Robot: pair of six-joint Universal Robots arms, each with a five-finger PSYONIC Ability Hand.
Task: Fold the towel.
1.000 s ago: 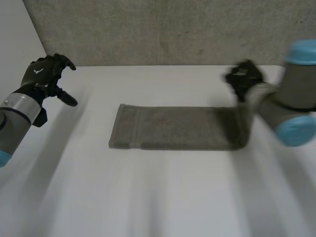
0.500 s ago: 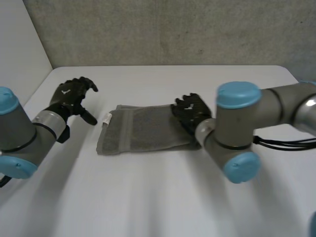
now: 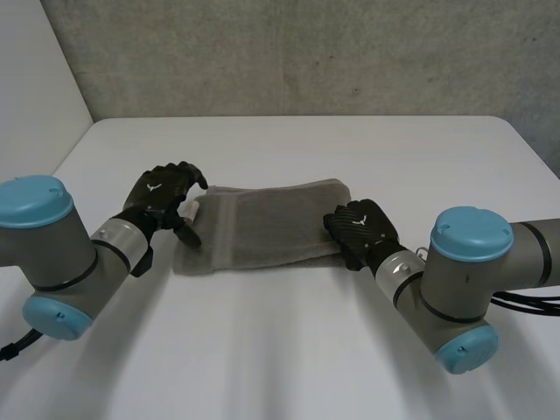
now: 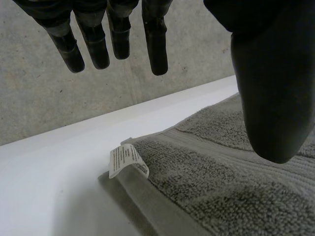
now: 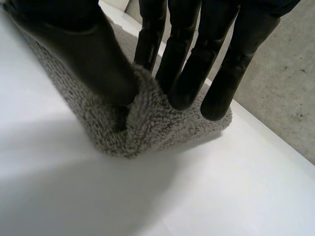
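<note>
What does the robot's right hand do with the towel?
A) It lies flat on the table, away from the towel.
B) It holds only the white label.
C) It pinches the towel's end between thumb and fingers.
C: in the right wrist view, the right hand squeezes a fold of the towel between its thumb and fingers.

Towel: grey terry cloth with a looped pile, rough, fuzzy and fully matt. Its hem is flatter and tighter woven, with a smoother face.

Label at the towel's corner: white, thin, printed. Could be satin fabric or paper; too small to tell.

Table: white, smooth, matt, with a faint sheen.

Wall behind: grey concrete, rough, pitted, speckled, matt.

Left hand and right hand: black, smooth-skinned, with a dull sheen along the fingers.

Arm joints: grey, smooth, satin finish. Caps: light-blue plastic, smooth, softly glossy.
</note>
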